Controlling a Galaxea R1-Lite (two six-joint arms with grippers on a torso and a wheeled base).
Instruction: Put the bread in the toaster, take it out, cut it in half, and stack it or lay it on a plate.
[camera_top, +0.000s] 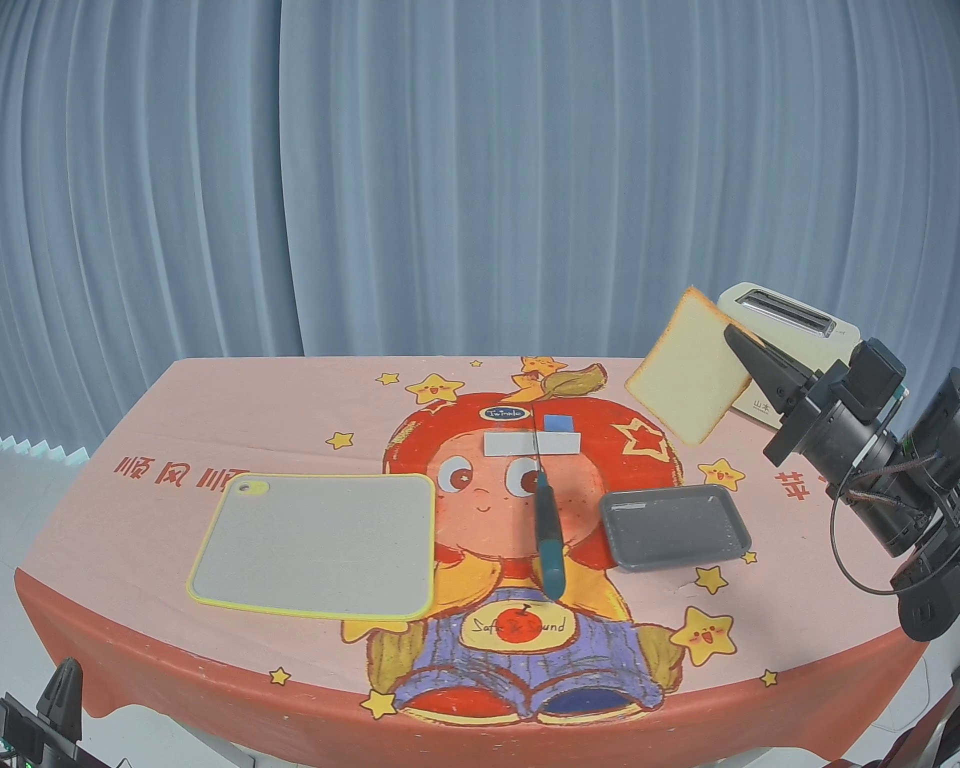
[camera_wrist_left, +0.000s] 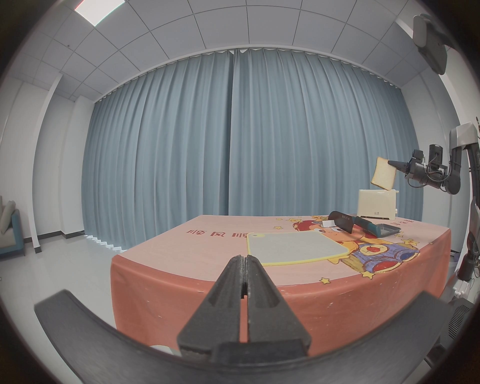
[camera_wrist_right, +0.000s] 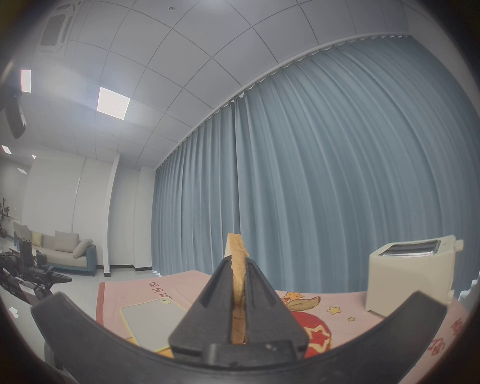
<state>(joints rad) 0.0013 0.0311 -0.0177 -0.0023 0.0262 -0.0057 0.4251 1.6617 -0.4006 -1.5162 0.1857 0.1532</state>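
Pale, soft square bread slice (camera_top: 690, 365) with a tan crust hangs tilted in the air near the cream boxy toaster (camera_top: 800, 330). Right gripper (camera_top: 738, 338) is clamped on one edge of it. Left gripper (camera_wrist_left: 245, 262) sits low off the table's near-left corner, fingers pressed together, empty. Flat grey cutting board (camera_top: 320, 545), teal-handled knife (camera_top: 548, 540) and dark rectangular plate (camera_top: 675, 525) lie on the cartoon-print cloth (camera_top: 180, 440).

The pale bread (camera_top: 690, 368) was held tilted in the air beside the white toaster (camera_top: 800, 345). The knife (camera_top: 547, 530) was laid between the grey plate (camera_top: 675, 527) and the board (camera_top: 320, 545).
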